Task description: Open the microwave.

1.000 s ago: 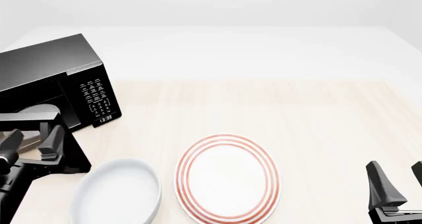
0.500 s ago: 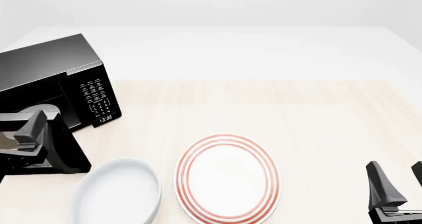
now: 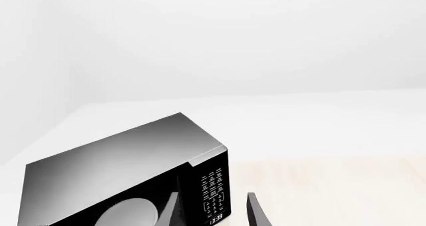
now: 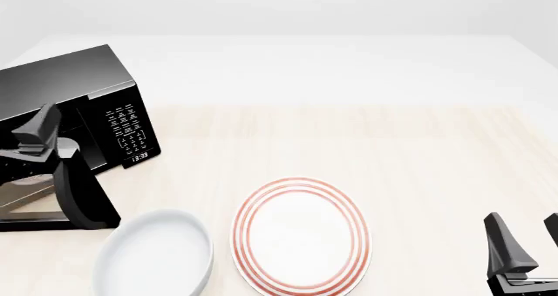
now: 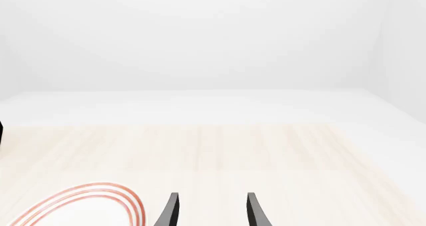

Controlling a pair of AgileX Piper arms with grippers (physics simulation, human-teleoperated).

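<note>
One microwave (image 4: 78,106) is sitting at the far left of the counter (image 4: 419,152), its door (image 4: 65,201) swinging wide open toward the near edge. Just right of the door, one white bowl (image 4: 155,253) is resting at the near side, and beside it one red-ringed plate (image 4: 301,237). Two arms are working here. The left gripper (image 4: 39,139) is hanging over the open door in front of the oven's mouth, its jaws spread with nothing between them; the left wrist view is showing the keypad through that gap. The right gripper (image 4: 523,250) is waiting at the near right corner, jaws parted and empty, well apart from the plate. Compared with a second ago, the left gripper is sitting higher and nearer the oven, and the door is unchanged.
</note>
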